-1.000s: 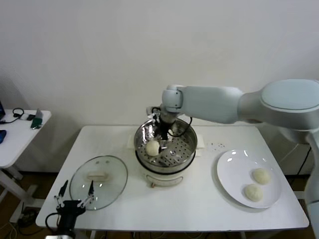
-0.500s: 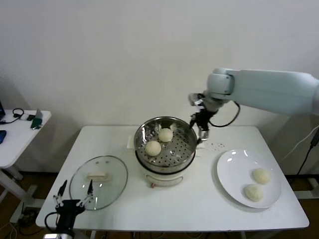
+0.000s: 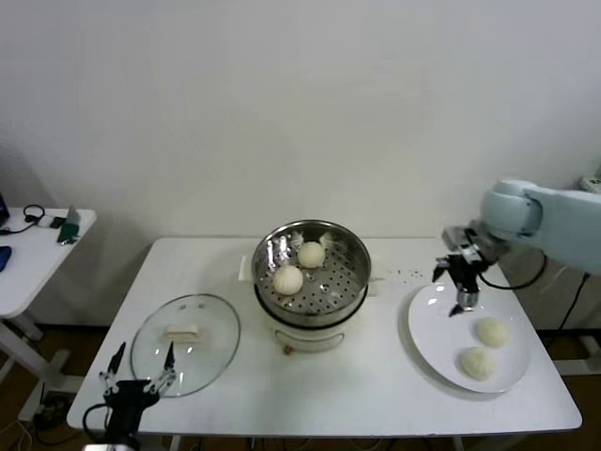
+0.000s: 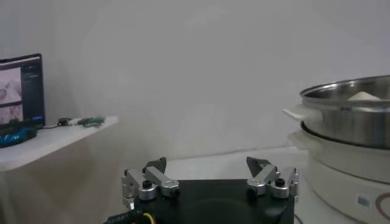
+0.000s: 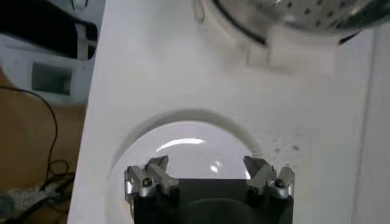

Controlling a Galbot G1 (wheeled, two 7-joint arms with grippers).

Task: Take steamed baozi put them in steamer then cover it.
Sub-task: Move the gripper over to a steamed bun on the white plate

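On the white table (image 3: 366,376), the steamer (image 3: 312,272) stands at centre on its white pot base (image 3: 310,331) and holds two steamed baozi (image 3: 288,279) on its perforated floor, one at about 12 o'clock and one at about 8 o'clock. The white plate (image 3: 441,329) at 3 o'clock of the steamer carries two more buns (image 3: 491,331), and the cover (image 3: 185,343) lies flat on the table at 8 o'clock of the steamer, apart from it. The right gripper (image 3: 460,282) hangs over the plate's 11 o'clock rim with fingers spread and empty; the left gripper (image 3: 139,381) sits idle at the table's near edge by the cover, fingers likewise released.
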